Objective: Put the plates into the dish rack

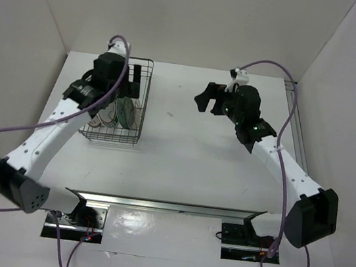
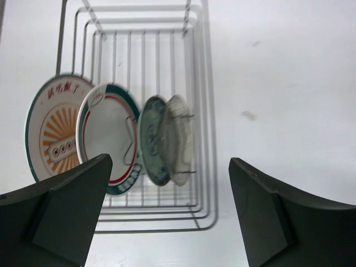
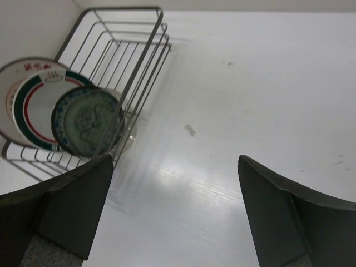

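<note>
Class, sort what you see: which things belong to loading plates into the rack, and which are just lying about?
Job in hand: dish rack, orange sunburst plate, red-and-teal rimmed plate, teal patterned plate, pale grey plate.
Lying about: purple cable, metal rail.

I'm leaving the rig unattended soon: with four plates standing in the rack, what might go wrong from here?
The grey plate looks blurred, so it may be rocking and could tip over. The open left gripper hangs well above the rack; coming down carelessly might snag a wire and jolt the plates.
</note>
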`<state>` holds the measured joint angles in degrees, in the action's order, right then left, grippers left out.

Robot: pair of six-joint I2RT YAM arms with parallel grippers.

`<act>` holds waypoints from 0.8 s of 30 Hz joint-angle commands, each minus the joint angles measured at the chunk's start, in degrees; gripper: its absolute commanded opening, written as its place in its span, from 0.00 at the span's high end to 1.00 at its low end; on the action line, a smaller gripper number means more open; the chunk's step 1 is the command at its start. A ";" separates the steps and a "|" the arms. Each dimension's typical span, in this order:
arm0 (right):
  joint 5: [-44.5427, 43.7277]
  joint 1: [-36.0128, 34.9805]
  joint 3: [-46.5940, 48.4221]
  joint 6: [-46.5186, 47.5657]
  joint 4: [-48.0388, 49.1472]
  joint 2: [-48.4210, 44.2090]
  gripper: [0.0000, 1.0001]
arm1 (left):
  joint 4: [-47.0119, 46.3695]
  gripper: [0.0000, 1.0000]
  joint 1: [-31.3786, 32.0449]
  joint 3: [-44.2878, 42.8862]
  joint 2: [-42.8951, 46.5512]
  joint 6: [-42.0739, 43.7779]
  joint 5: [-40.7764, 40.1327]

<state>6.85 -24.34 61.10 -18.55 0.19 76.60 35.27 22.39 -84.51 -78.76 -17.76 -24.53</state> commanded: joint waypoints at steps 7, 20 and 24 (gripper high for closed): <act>-36.08 -2.99 13.25 4.13 -29.08 -9.35 0.00 | -5.82 0.00 -8.49 0.31 15.46 1.94 15.83; -49.48 -6.95 16.69 2.37 -39.39 -22.09 0.00 | -9.24 0.00 -17.21 10.49 22.94 -1.40 24.89; -50.71 -8.18 15.98 2.90 -38.15 -23.95 0.00 | -9.25 0.00 -17.21 11.03 24.17 -1.92 24.10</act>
<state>-40.58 -31.18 76.16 -15.55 -36.88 53.58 30.48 5.48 -73.28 -57.21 -18.39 -1.37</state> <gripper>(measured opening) 0.999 1.000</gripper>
